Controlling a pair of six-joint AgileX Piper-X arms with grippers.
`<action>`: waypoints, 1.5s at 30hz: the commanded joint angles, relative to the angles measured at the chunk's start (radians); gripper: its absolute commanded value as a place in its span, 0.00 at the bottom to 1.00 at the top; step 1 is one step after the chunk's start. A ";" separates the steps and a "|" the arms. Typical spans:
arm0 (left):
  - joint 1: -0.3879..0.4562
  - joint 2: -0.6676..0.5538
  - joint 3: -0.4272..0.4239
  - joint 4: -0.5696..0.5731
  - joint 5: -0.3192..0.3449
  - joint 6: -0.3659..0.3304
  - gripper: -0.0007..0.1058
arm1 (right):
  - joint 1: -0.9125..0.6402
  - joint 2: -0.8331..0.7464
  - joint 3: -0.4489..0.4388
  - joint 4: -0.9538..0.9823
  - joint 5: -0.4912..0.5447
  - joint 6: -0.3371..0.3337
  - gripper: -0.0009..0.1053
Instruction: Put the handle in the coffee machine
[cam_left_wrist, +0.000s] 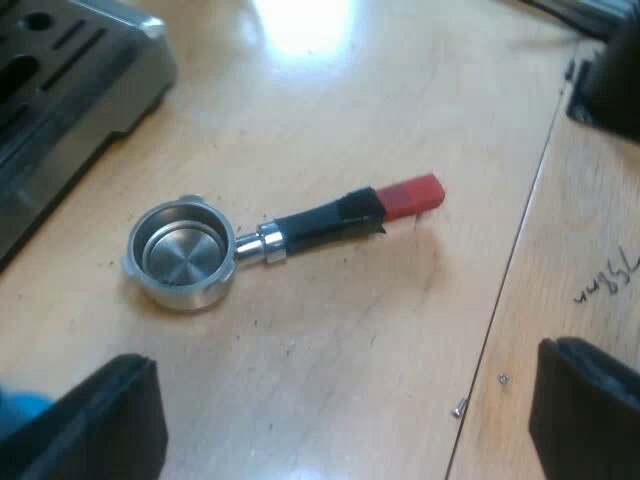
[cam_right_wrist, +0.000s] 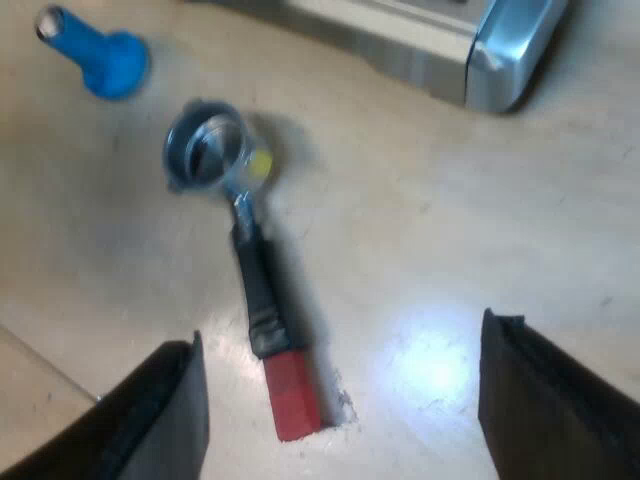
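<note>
Two claws hang over a wooden table (cam_left_wrist: 330, 330), each with its fingers wide apart and nothing held. The holder (cam_left_wrist: 185, 255) lies loose on the table ahead of the left claw (cam_left_wrist: 345, 400), a little beyond its fingertips. Its metal cup (cam_left_wrist: 180, 250) faces up, and its dark handle (cam_left_wrist: 320, 222) runs off to the red end (cam_left_wrist: 410, 197).

Seen from the right claw (cam_right_wrist: 340, 380), that red end points in between the two fingers, nearer one finger than the other, and the cup sits farther out ahead. The coffee machine (cam_right_wrist: 450, 45) stands beyond the cup, well apart from the holder. A blue tamper (cam_right_wrist: 100, 55) also lies out past the cup.

The step in hand looks like the pick-up, and the right claw seems better placed for it because the handle runs straight toward it. To do it well, the claw should first shift sideways until the handle lies midway between the fingers. It should then reach forward over the dark part and come straight down. Closing on the dark grip rather than the red tip should stop the heavy cup end from drooping or swinging. If the claw comes down off-centre, one finger may land on the handle or push it aside.

The cup looks empty, with only its bare, shiny floor showing. A few dark specks lie on the table beside the neck.
</note>
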 joint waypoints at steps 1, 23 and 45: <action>-0.055 0.025 -0.007 -0.047 -0.033 0.002 0.72 | 0.074 0.044 -0.009 0.018 0.030 -0.002 0.58; -0.292 0.242 0.028 -0.287 -0.228 -0.038 0.72 | 0.398 0.406 0.042 -0.046 0.314 0.249 0.01; -0.292 0.245 0.053 -0.247 -0.263 -0.030 0.72 | 0.584 0.752 0.091 -0.237 0.368 0.342 0.01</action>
